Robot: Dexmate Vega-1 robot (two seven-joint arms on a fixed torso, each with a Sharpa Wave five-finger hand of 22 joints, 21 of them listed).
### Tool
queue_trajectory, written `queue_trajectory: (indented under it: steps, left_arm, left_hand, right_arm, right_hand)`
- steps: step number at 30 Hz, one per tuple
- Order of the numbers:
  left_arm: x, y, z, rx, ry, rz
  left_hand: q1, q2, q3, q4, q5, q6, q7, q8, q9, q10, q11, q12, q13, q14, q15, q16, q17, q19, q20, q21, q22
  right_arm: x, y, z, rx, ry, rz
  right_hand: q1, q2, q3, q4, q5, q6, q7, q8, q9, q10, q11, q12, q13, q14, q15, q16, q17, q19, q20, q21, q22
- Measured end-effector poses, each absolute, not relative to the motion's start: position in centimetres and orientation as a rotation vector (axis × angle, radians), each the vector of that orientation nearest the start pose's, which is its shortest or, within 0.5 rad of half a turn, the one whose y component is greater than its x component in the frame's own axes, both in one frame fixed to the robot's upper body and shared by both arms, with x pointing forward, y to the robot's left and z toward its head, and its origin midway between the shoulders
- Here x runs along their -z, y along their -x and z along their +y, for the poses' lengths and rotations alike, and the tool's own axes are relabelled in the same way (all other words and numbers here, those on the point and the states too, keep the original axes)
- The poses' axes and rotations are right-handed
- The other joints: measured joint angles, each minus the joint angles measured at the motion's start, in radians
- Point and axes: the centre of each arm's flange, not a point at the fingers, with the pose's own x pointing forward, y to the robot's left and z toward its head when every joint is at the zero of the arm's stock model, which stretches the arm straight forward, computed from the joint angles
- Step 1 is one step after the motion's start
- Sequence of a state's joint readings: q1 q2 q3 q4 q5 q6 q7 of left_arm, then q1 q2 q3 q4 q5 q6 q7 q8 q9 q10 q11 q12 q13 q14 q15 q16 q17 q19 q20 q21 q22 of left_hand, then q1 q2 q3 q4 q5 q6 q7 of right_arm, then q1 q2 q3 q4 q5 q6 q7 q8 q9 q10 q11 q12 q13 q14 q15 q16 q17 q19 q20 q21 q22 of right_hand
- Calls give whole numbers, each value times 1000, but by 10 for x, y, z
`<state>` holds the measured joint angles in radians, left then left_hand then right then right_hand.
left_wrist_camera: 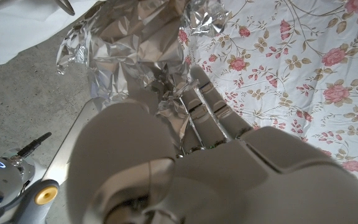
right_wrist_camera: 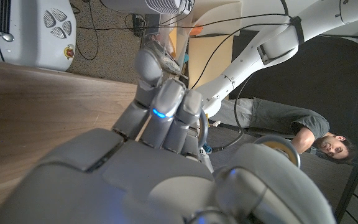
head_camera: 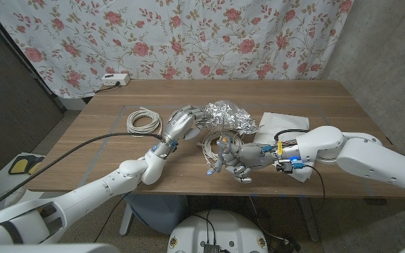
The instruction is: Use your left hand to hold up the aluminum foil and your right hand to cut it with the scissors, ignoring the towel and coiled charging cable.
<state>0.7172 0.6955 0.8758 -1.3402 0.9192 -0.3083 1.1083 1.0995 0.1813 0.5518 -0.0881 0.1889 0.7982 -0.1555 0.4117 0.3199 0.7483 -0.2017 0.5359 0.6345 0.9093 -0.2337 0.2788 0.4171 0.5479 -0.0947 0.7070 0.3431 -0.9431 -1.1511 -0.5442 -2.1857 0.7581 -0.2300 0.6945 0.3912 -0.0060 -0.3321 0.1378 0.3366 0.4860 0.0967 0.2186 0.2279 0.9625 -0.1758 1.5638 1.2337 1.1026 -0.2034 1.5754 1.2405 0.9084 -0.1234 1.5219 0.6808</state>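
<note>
Left hand grips the crumpled foil at its left end, foil stretching off to the right over the table; right hand holds the scissors just in front, so I'd guess the cut goes forward.
</note>
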Motion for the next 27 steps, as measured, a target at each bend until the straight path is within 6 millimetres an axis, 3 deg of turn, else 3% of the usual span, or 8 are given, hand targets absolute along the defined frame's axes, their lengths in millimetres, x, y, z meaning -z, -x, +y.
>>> queue_trajectory:
  steps: [27]
  left_arm:
    - [85, -556, 178, -172, -1226, -1541]
  left_hand:
    - [-4, -4, 4, 4, 4, -4, -4, 3, -5, -4, -4, -15, -5, -4, 4, -20, -4, -18, -7, 18, -9]
  right_arm:
    - [73, -442, -161, -1315, 589, -99]
  right_hand:
    - [25, 17, 4, -4, -5, 6, -6, 0, 0, 5, 1, 0, -2, 4, 0, 0, 0, 0, 0, 0, 5]
